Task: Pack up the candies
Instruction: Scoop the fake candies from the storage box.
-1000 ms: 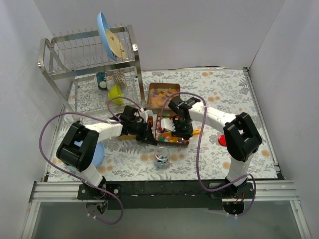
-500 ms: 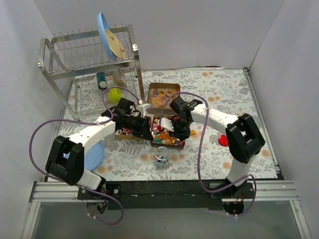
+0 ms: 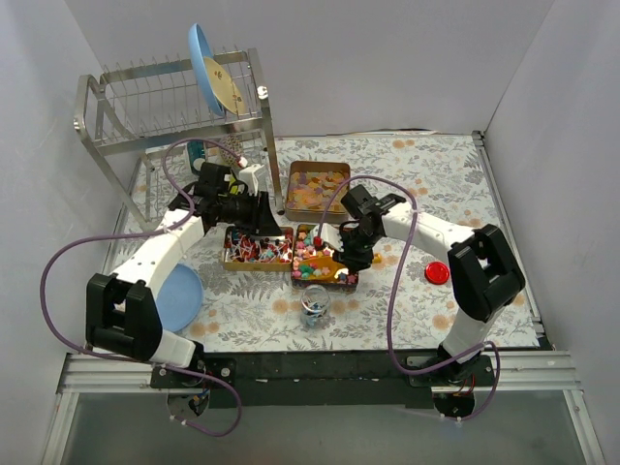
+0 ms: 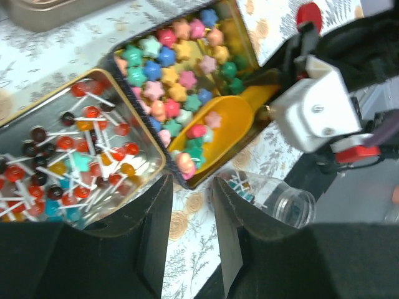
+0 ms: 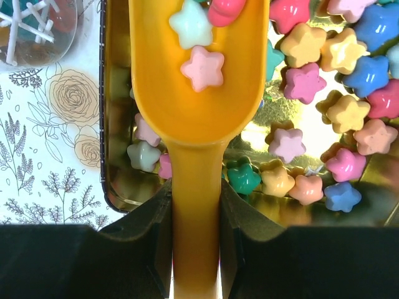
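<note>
right gripper (image 5: 196, 240): fingers pinched tight on the handle of the orange scoop (image 5: 174, 99), one each side.
orange scoop: bowl sat low over one end of the gold tin (image 5: 118, 193) and carried a few star candies (image 5: 340, 112), a pink one, a pale mint one and a reddish one at the lip.
star candies: most were loose in that gold tin, every colour going, piled at the end away from the scoop's bowl.
left gripper (image 4: 190, 240): fingers spread apart with nothing between them, hanging above the tablecloth right by the second tin (image 4: 159, 159).
second tin: touching the gold one along its side, full of lollipops (image 4: 87, 112) with white sticks.
third tin (image 3: 291, 184): further back, pale orange pieces (image 3: 320, 189) inside.
clear jar (image 4: 280, 196): stood on the cloth just beside the gold tin's near end, a few white sticks in it.
red lid (image 3: 437, 271): flat on the table off to the right, well apart from the tins.
</note>
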Available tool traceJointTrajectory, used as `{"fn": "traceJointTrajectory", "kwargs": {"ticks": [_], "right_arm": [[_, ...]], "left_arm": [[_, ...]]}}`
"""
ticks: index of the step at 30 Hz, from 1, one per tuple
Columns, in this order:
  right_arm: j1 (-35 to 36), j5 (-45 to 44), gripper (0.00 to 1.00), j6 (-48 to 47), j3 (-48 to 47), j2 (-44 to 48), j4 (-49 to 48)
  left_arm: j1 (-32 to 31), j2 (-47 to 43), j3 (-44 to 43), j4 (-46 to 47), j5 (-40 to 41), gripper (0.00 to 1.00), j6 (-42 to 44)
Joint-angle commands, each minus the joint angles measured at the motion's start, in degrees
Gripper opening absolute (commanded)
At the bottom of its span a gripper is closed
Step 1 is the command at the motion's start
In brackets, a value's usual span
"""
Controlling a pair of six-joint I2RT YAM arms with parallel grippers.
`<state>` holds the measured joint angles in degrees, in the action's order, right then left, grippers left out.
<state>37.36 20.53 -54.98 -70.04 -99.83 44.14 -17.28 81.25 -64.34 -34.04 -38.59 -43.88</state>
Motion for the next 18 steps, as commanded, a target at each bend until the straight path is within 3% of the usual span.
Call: {"fn": "traceJointTrajectory", "kwargs": {"ticks": [1,18], "right_arm": [[-1.59,4.69,0.01,0.49,1.13,3.94,-2.39],[-7.39,10.58,0.01,-0.04,7.29,10.44,-6.61]], "left_arm": [[3.83,1.89,-1.14,-0.24,-0.17,0.32,-0.5],[8.66,5.85,-2.2,0.64,-0.52,0.32,-0.6]]}}
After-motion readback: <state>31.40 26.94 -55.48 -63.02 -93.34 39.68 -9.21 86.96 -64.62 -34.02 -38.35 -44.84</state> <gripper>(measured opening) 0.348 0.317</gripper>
